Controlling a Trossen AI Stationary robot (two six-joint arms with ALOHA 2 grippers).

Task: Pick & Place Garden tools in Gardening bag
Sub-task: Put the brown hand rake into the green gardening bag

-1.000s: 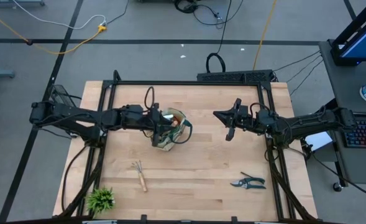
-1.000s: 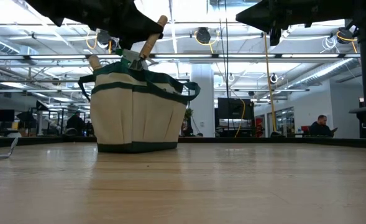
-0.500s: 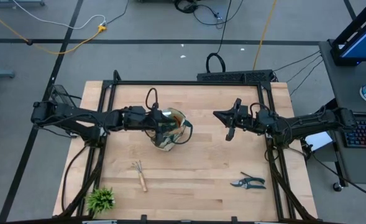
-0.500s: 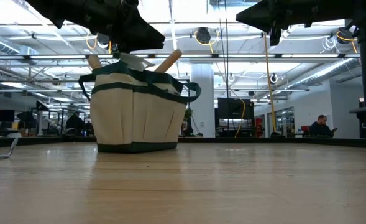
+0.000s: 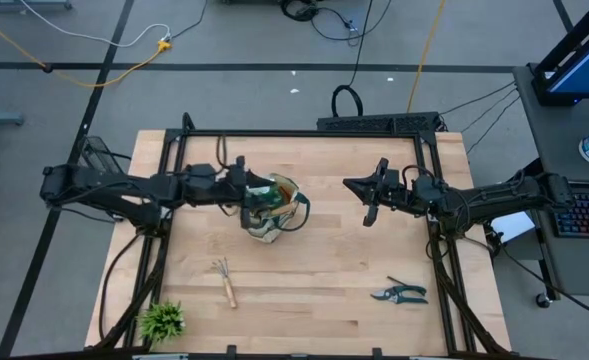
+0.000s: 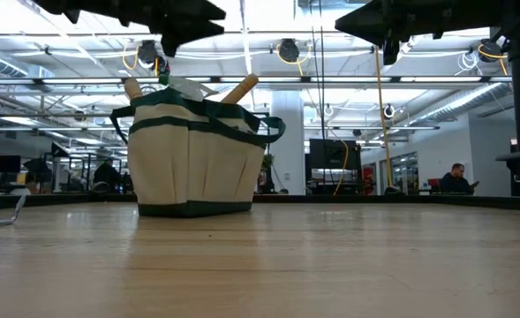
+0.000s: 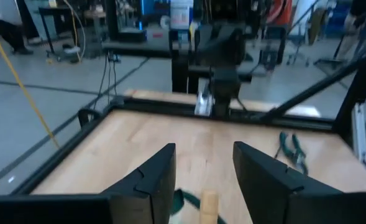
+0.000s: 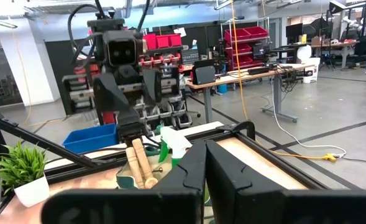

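Clearly, the left gripper (image 5: 246,188) is seen with parted, empty fingers above the gardening bag (image 5: 274,208); the right gripper (image 5: 367,213) is held closed; a leaning wooden handle (image 6: 239,89) could be snagged; a rake (image 5: 225,280) and shears (image 5: 400,293) lie outside, nearer.

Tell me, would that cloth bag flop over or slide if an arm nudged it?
The bag probably resists tipping: it sits flat on the table with a broad base. Its canvas walls stand upright yet would likely give under a push. Wooden handles poking from its mouth suggest the tools inside add weight, so it may slide little.
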